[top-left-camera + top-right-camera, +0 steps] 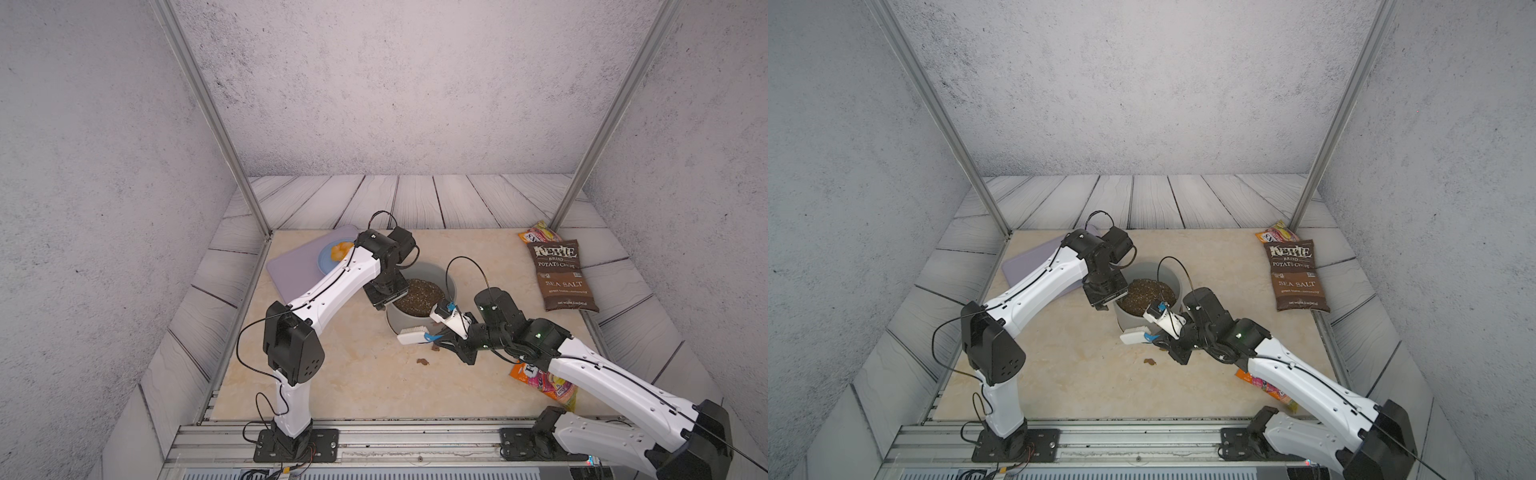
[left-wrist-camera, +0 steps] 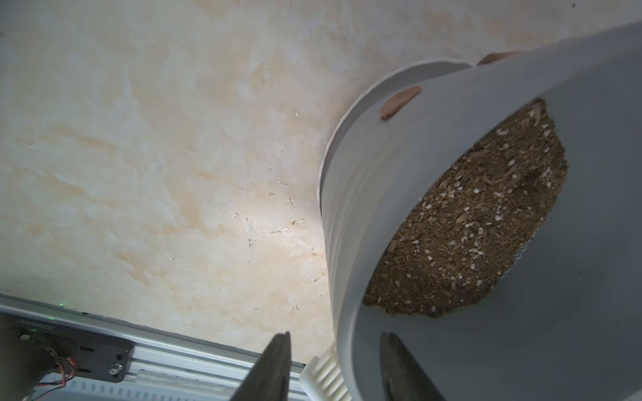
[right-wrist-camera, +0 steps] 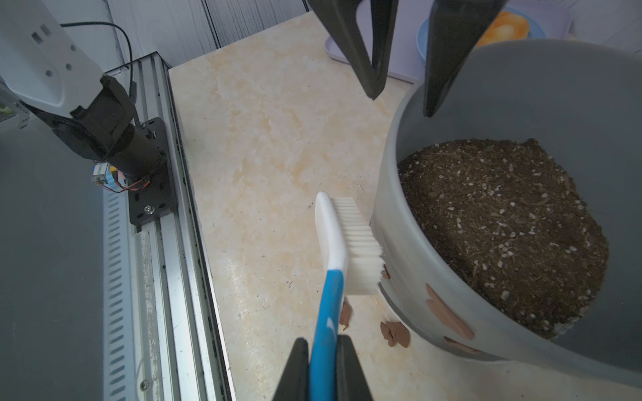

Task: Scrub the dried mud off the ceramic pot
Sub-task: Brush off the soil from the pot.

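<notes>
the wide grey cylindrical ceramic pot stands on its pale saucer-like base near the middle of the beige marbled tabletop, between the two arms, with dark speckled soil inside. matte brown smears of dried mud cling low on its outer wall on the side facing the right arm, and loose brown clumps lie on the table just beside the base. a brush with a white head, white bristles and a blue handle is turned sideways, its bristle tips touching the pot's outer wall next to the smears. the right gripper is clenched on the blue handle. the left gripper hangs over the left rim with its jaws parted, one finger inside the pot above the soil and the other outside, with a gap showing between that outer finger and the wall. beyond the pot, at the back corner on the left arm's side, a round blue plate holding a yellow-orange lump sits on a flat lavender mat. on the right arm's side a brown kettle potato chip bag lies flat, well apart from the pot, and an orange and pink snack bag lies partly under the right arm.
</notes>
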Robot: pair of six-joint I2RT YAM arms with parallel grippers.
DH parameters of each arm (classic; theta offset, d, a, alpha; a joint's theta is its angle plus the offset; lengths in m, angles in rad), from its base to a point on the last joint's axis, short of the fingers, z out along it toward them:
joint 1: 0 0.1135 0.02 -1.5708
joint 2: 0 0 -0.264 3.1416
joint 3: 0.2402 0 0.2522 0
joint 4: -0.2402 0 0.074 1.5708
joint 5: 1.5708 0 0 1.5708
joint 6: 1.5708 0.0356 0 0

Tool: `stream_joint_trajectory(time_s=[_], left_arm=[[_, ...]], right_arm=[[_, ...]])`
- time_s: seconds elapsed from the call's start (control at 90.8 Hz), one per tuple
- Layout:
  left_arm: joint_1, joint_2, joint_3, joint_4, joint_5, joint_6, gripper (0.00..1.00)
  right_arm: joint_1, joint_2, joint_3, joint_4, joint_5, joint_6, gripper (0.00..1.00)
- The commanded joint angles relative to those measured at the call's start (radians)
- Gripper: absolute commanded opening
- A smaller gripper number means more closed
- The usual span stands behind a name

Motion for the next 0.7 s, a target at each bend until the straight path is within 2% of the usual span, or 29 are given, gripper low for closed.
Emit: stream_joint_trajectory(time_s=[0.0,0.088,0.187,0.418,0.694], left_arm=[[-0.009,0.031,-0.01,-0.008,0.021,-0.081,0.4],[-0.01,0.044,-0.008,-0.003,0.033,-0.094,0.33],[-0.01,0.051,-0.011,0.01,0.029,-0.104,0.3],[-0.01,0.08,-0.018,0.0,0.044,-0.114,0.21],[-0.01,0.102,0.003,0.0,0.044,-0.116,0.09]], right_arm=[[-0.003,0.0,-0.012,0.02,-0.01,-0.001,0.0],[-0.003,-0.005,-0.018,0.033,0.0,0.003,0.0],[-0.003,-0.002,-0.035,0.079,0.013,0.014,0.0],[-0.003,0.017,-0.049,0.153,0.129,0.052,0.0],[-0.003,0.045,-0.076,0.199,0.14,0.049,0.0]])
